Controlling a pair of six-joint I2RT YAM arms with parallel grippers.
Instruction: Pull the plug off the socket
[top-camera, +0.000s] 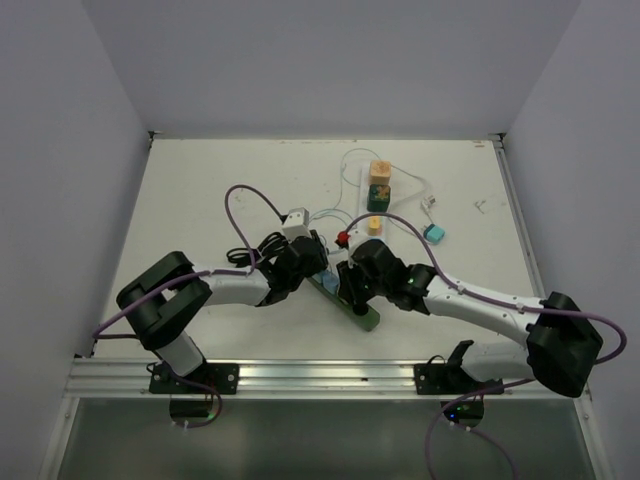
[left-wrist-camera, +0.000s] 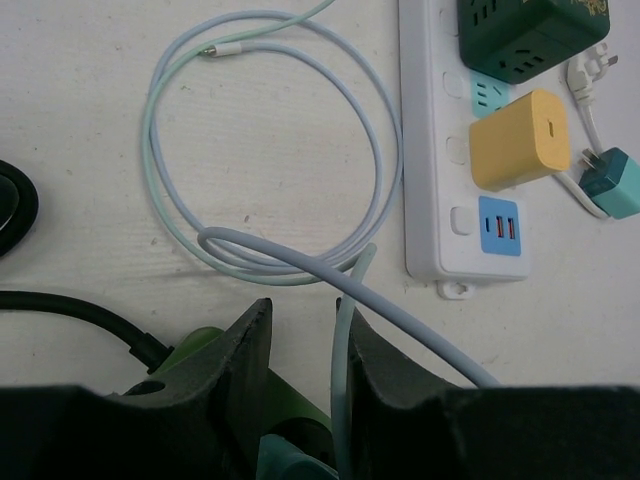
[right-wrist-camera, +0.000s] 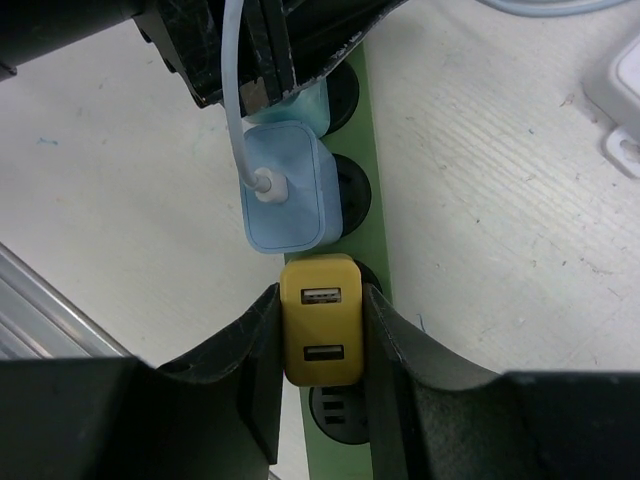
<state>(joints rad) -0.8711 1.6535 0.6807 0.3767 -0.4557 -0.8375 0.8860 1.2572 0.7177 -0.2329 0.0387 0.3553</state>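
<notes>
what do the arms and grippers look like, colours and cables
The left arm and right arm have white links with bulky black joints. A purple cable loops along each. The left gripper and right gripper have matte black wedge-shaped fingers.

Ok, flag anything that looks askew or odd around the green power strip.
Nothing looks damaged. The blue adapter sits slightly crooked on the green strip, overhanging one edge, unlike the yellow adapter, which is gripped squarely by the right gripper.

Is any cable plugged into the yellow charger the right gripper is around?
No; both USB ports on the yellow charger are empty in the right wrist view, and the white cable enters the blue charger beside it.
</notes>
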